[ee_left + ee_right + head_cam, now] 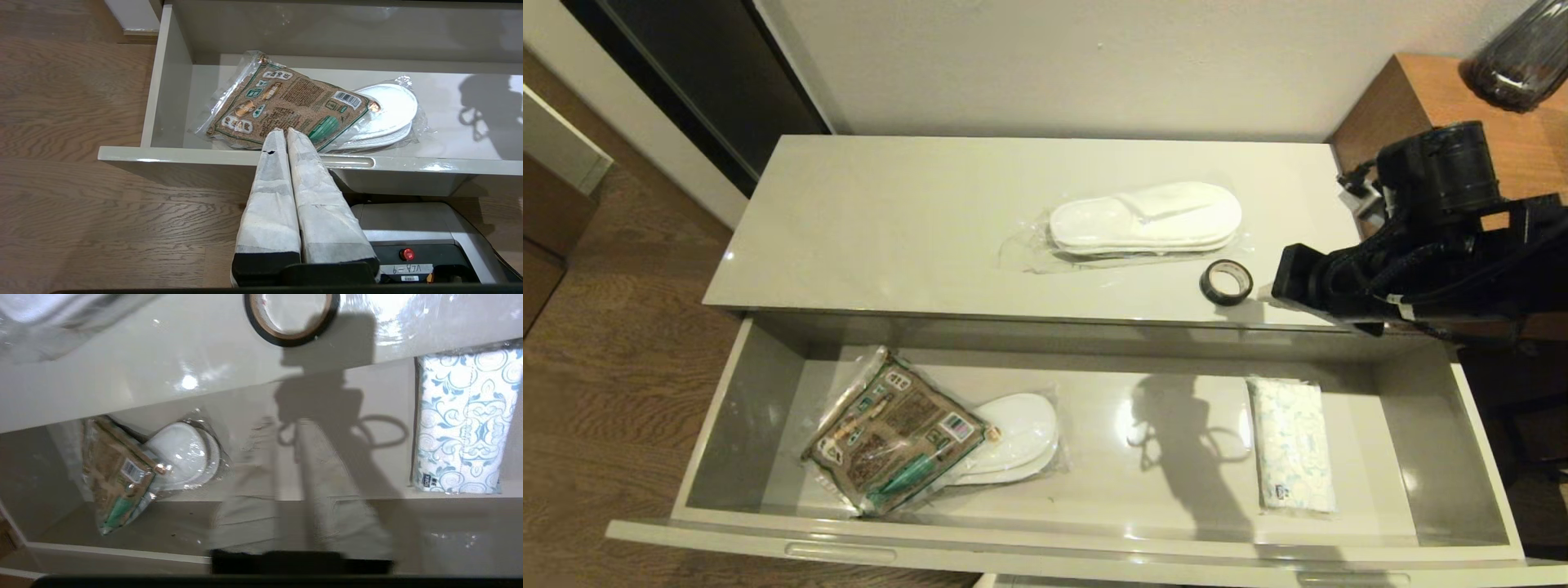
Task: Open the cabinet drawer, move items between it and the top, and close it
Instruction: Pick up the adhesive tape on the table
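Two items lie in the open drawer (727,408), at its left: a packet (894,433) overlapping wrapped slippers (1021,437). Tape (1226,282) and more slippers (1147,216) sit on the top (890,220). The left gripper (284,134), fingers pressed together empty, waits by the front; the right gripper (286,453) hovers near the tape, grip unclear.

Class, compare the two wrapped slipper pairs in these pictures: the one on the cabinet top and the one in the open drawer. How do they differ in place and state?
The slipper pair on the top lies fully exposed on the cabinet top; the slipper pair in the drawer sits lower, inside the cabinet drawer. The top pair has nothing on it; the drawer pair is partly covered by the brown-and-green packet. Both are white and wrapped in clear plastic.
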You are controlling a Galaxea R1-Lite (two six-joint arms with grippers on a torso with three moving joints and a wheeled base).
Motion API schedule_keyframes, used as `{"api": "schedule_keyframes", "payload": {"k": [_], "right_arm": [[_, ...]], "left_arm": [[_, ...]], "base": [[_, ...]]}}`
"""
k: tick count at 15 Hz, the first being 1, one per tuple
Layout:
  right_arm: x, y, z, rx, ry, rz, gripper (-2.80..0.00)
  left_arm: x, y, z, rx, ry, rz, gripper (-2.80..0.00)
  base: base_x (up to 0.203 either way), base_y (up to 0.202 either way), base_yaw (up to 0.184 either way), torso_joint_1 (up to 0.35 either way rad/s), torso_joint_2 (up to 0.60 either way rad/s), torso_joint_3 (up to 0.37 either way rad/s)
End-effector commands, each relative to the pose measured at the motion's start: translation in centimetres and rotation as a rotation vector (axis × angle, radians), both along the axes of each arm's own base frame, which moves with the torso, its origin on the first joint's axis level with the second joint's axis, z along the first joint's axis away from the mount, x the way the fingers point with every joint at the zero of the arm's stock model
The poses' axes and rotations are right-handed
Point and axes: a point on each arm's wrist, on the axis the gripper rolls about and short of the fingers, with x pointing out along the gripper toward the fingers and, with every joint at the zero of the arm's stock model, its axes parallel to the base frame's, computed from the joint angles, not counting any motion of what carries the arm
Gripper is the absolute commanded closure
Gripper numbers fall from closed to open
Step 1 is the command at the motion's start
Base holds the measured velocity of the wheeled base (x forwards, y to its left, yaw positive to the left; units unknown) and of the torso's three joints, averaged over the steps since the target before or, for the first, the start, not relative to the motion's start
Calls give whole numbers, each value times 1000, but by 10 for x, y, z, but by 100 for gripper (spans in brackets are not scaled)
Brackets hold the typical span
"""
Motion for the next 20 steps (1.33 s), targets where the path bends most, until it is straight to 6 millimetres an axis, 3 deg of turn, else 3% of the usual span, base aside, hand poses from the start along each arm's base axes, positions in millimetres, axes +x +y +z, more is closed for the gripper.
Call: {"api": "schedule_keyframes", "payload": {"k": [1,12,16,20], "right_arm": [[8,0,-6,-14,14,-31,-280],[53,12,-29,-43,-100,-102,-280],[56,12,-20,-125,-160,-153,-280],[52,18,-31,-183,-153,-139,-280]], "left_arm": [[0,0,0,0,1,0,0],[0,0,0,0,1,-1,0],[0,0,0,0,1,0,0],[0,0,0,0,1,-1,0]], "base": [[0,0,0,0,0,0],[0,0,0,0,0,0],[0,0,0,0,0,0],[0,0,0,0,0,0]]}}
